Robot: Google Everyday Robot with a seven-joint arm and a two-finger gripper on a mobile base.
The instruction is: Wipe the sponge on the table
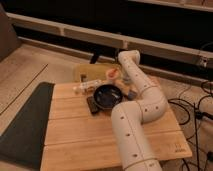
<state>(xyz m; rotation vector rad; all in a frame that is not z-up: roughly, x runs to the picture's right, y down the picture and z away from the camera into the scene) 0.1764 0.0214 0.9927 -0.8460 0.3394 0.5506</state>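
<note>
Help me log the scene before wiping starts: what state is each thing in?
End effector: low over the table, just right of the bowl.
Sponge: at the table, right of the bowl, held.
Bowl: upright on the table.
Black bar: flat, left of the bowl.
White object: lying behind the bar.
Mat: flat beside the table.

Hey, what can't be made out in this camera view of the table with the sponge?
Camera view, all four:
1. Gripper, right of the black bowl, partly behind the arm: too small to tell what it touches.
2. Sponge, right of the bowl: the arm hides part of it, so its outline is unclear.
3. Table: the arm covers its near right part.
4. Dark grey mat: cut off by the left edge.
</note>
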